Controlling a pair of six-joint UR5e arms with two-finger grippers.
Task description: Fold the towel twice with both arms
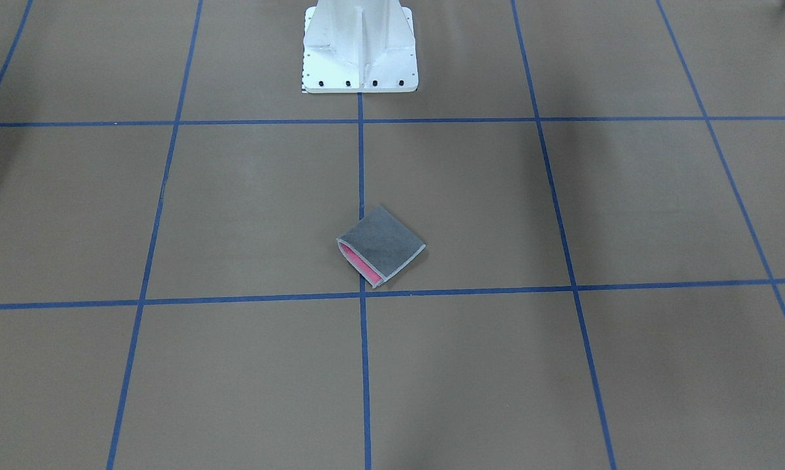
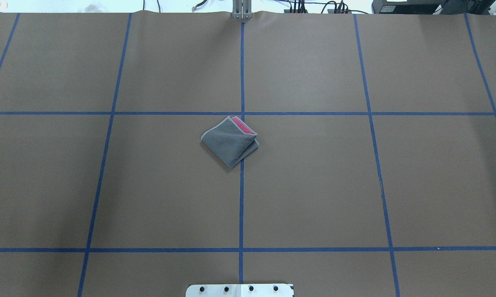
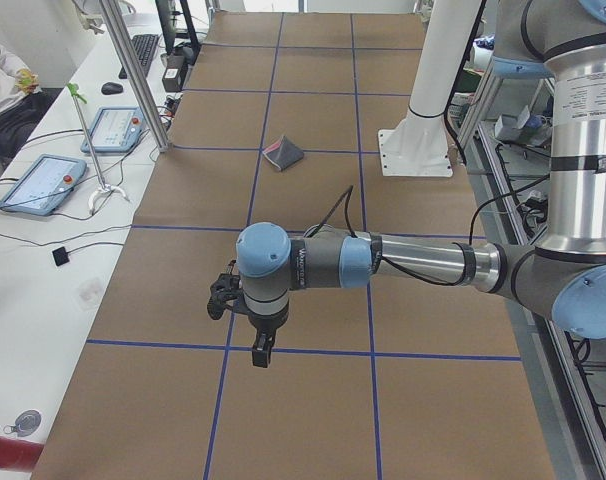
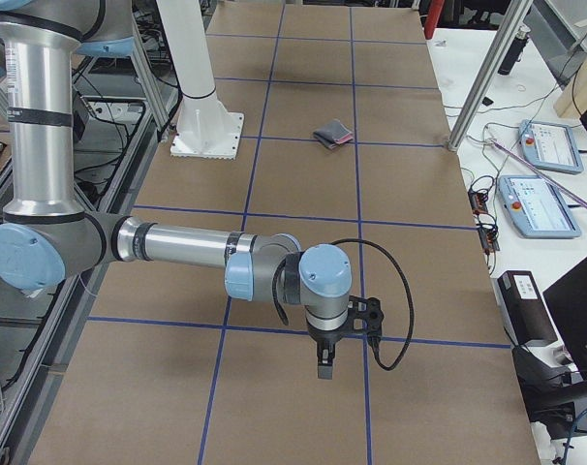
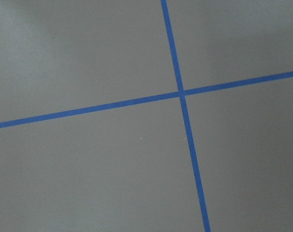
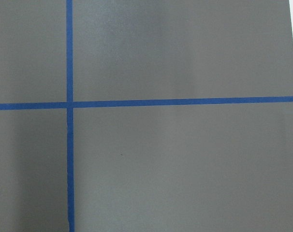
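The towel (image 2: 230, 141) lies folded small, grey up, mid-frame overhead on the desk (image 2: 314, 185), pink peeking at its upper right edge — loose layers that could spring open unpressed. Left claw (image 3: 260, 355) and right claw (image 4: 324, 368) hang well apart from it; open or closed, I cannot tell.

The towel (image 2: 230, 142) is nubby terry cloth, matt grey (its pink face equally dull). The table (image 2: 314, 185) wears smooth matt brown paper with blue tape lines (image 2: 241, 206). The pedestal (image 1: 360, 52) is glossy white-painted metal.
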